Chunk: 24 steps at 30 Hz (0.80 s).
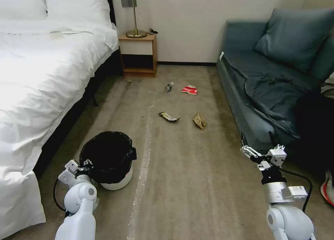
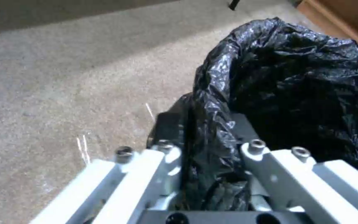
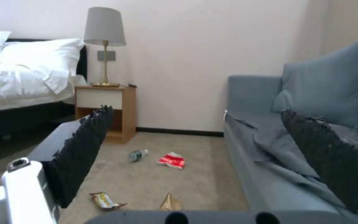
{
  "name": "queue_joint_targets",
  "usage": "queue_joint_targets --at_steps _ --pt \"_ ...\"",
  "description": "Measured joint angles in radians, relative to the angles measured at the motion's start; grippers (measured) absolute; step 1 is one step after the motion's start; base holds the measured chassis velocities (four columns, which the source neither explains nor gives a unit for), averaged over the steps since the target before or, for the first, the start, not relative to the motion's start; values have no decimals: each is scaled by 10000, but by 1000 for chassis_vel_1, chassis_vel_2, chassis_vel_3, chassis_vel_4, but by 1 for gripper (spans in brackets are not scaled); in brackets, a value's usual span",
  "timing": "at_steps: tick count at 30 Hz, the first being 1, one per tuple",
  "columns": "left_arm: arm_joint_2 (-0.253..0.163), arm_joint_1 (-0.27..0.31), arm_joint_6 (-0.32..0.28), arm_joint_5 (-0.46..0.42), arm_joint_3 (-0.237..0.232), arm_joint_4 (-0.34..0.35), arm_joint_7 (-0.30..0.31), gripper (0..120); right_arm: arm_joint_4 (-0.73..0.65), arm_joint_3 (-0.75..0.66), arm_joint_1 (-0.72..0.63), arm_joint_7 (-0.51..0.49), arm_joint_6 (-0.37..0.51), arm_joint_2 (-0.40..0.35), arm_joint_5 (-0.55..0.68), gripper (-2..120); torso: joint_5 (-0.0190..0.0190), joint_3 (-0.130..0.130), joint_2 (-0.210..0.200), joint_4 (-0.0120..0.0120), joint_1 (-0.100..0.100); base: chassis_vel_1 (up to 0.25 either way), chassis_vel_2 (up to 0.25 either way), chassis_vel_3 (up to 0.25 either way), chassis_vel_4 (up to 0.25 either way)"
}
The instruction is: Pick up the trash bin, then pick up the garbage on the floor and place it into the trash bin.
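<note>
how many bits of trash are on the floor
4: bottle and red packet lie nearer the nightstand; yellow wrapper and brown paper bag closer, between bed and sofa.

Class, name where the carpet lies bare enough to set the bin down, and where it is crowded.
Bare carpet lies between the trash bin, held at its rim by the left gripper, and the sofa. Farther off it is crowded: bottle, red packet, wrapper, brown bag.
</note>
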<state>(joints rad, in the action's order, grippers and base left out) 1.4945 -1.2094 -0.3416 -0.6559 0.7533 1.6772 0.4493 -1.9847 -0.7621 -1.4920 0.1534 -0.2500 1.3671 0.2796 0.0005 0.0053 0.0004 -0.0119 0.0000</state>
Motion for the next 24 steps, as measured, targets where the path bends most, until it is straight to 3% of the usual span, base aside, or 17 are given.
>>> queue_joint_targets --at_steps 1,4,13,19,24 --pt "3 -14 0 5 -6 15 -4 8 1 1 3 -3 0 -1 4 100 -2 0 0 -2 0 0 0 0 0" --pt "3 -61 2 20 -11 57 -29 5 1 3 2 -7 -1 -1 9 100 -5 2 -3 -1 0 0 0 0 0" --pt "3 -194 92 152 -19 76 -147 5 -11 5 -9 -14 -10 4 11 100 -5 2 -2 -2 0 0 0 0 0" --pt "-71 -486 79 455 -77 475 -363 5 -6 2 -12 -20 -17 12 6 100 -25 8 -7 -2 1 0 0 0 0" --pt "-196 -809 -263 1465 -126 1080 -783 5 26 6 29 -52 -28 16 -1 100 -29 9 -10 -10 3 0 0 0 0"
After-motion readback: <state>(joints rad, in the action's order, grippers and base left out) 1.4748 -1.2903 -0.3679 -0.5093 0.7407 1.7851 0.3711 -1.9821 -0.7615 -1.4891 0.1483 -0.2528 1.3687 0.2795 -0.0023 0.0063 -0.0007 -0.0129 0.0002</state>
